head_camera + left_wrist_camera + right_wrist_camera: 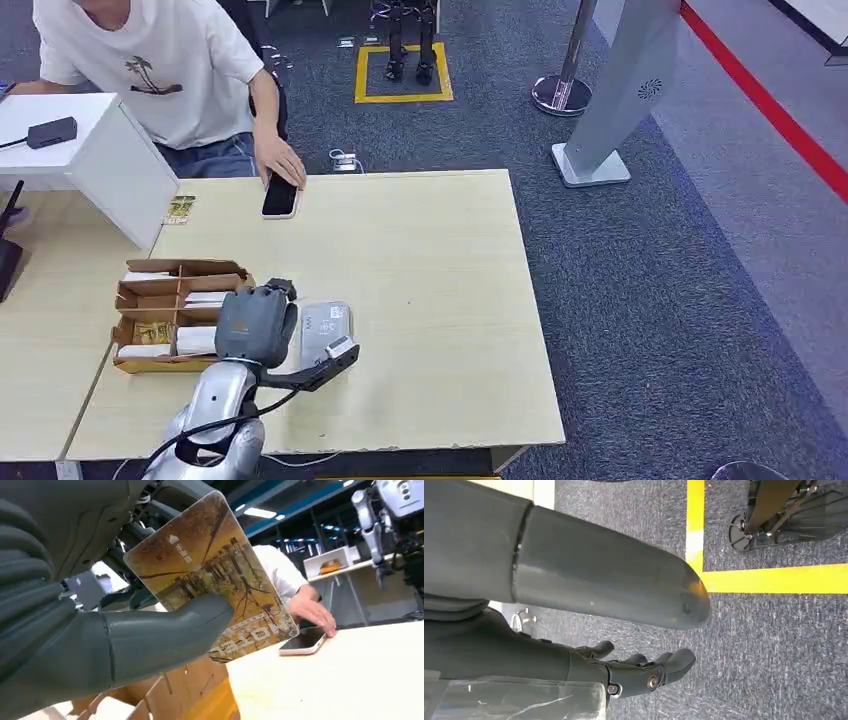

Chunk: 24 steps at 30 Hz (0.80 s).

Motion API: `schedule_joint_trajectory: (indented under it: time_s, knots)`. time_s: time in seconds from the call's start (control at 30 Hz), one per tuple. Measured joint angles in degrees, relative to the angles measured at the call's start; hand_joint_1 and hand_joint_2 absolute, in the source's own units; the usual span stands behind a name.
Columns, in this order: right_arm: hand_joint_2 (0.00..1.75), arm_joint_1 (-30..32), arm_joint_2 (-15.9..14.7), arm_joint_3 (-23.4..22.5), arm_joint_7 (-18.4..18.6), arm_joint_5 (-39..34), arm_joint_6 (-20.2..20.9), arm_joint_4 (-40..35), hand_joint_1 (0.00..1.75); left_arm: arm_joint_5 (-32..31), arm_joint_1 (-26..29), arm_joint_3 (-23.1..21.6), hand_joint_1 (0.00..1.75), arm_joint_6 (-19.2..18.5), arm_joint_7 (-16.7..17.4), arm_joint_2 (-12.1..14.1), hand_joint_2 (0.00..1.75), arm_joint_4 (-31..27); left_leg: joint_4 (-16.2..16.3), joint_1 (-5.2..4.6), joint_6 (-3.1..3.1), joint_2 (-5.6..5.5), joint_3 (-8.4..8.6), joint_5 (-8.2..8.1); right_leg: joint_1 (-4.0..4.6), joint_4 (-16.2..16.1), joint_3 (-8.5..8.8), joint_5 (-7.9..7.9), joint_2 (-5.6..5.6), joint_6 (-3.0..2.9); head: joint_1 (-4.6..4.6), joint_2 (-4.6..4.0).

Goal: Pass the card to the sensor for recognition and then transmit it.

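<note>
My left hand (pixel 256 322) hovers over the table between the cardboard organiser (pixel 175 313) and the flat grey sensor (pixel 326 331). In the left wrist view the hand (pixel 75 630) pinches a card (pixel 215 575) printed with yellow-brown trees, its thumb pressed across the card's face. The card is raised above the organiser's brown dividers (pixel 170 690). My right hand (pixel 624 630) hangs over grey carpet with its fingers spread and nothing in it.
A person in a white T-shirt (pixel 150 60) sits at the far side, one hand by a phone (pixel 280 195) on the wooden table (pixel 430 300). A white box (pixel 90 150) stands far left, another card (pixel 180 208) beside it. Carpet lies right of the table edge.
</note>
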Motion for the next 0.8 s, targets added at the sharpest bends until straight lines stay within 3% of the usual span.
schedule_joint_trajectory:
  time_s: [0.6,0.8]
  knots:
    - [0.00,0.00,0.00,0.00,0.20,0.37,0.00,0.00,0.00,0.00,0.58,1.55,1.75,-0.68,0.66,-1.16,1.75,0.68,0.00,0.00,0.00,-0.01,-0.01,0.00,0.00,0.00,0.00,0.00,-0.01,0.00,0.00,0.00]
    - [0.00,-0.01,0.00,0.00,0.20,1.36,0.02,0.00,0.00,0.00,1.15,2.62,1.75,0.31,-1.05,-1.66,1.75,2.43,0.00,0.00,0.00,-0.02,-0.02,0.00,0.00,0.00,0.00,0.00,-0.02,0.00,0.02,0.00]
